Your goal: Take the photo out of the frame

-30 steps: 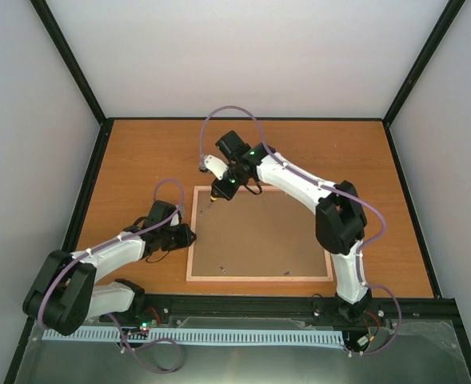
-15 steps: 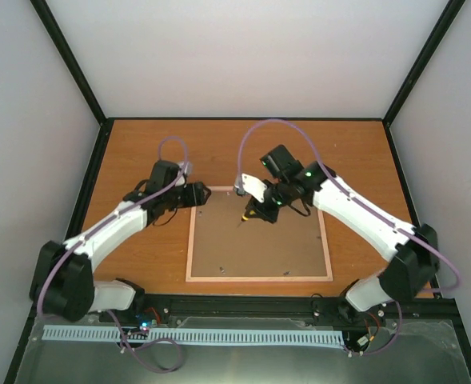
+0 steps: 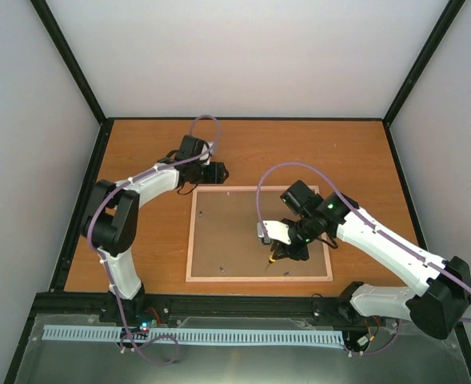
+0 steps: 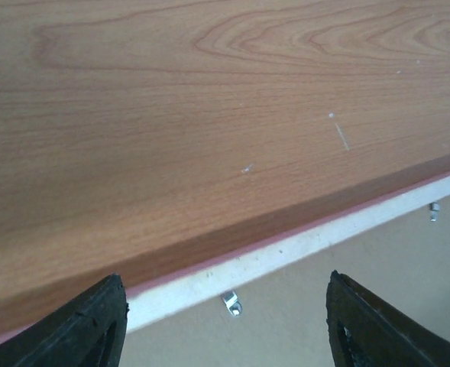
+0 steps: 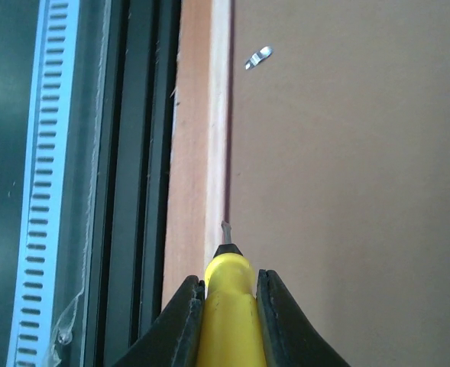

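Back up on the table (image 3: pixel 139 160): the frame (image 3: pixel 259 278), filled by a brown backing board (image 3: pixel 235 232); photo not visible. Just over the frame's far edge, near its left corner: left hand (image 4: pixel 225 321), fingers (image 4: pixel 79 325) apart, holding nothing. At the near edge: right hand (image 3: pixel 279 252), clamped on a yellow screwdriver (image 5: pixel 228 290), tip at the seam between frame and board, apart from a metal clip (image 5: pixel 257 57). Contact at the tip: cannot tell.

Wood-grain surface (image 3: pixel 139 160). Pink frame (image 3: pixel 219 279) lies flat on it, face down, brown backing board (image 3: pixel 227 228) upward.
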You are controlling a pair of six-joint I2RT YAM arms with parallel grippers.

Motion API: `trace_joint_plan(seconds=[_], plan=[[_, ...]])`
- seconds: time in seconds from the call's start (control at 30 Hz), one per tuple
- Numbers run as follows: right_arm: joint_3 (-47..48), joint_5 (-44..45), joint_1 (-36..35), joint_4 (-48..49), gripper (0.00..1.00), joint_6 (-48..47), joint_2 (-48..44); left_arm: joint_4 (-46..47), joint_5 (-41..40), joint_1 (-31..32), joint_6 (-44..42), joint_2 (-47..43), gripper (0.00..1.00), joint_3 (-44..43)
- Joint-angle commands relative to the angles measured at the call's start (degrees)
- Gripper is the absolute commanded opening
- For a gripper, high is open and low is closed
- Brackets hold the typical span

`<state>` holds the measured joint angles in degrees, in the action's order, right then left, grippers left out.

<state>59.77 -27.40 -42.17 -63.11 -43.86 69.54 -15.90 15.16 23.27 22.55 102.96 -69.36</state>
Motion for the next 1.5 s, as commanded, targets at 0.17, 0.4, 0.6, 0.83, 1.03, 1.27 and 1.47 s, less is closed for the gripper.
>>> trace_joint_plan(seconds=[0.17,0.4,0.6,0.83,1.03,1.27,1.47], plan=[[-6.23,-7.32,-1.57,-4.71,0.04,-8.38,0.13,4.31,1.89,0.27,-3.53,4.99,0.68,-0.37],[-7.74,2.00,-2.94,-5.93,0.03,-6.34,2.40,3.33,2.03,0.24,-4.01,8.57,0.66,-1.93],[-10.79,13.68,-2.92,-1.39,0.03,-3.41,0.05,2.42,3.38,0.29,-7.90,10.04,0.67,-1.85],[-11.57,20.86,-2.83,3.17,0.03,-0.59,-1.29,-0.02,4.77,0.28,-9.26,9.60,0.63,0.27],[-12.91,26.61,-1.65,7.46,0.03,-1.51,-1.37,0.77,1.08,0.26,-8.64,4.01,0.62,6.15],[-9.05,22.68,0.52,5.61,0.03,-0.11,-1.19,3.68,-7.15,0.19,-9.08,-0.32,0.75,2.72],[-9.05,23.30,0.58,7.20,0.03,3.57,-1.70,-3.94,-8.39,-0.17,-13.23,9.86,0.75,-11.29]])
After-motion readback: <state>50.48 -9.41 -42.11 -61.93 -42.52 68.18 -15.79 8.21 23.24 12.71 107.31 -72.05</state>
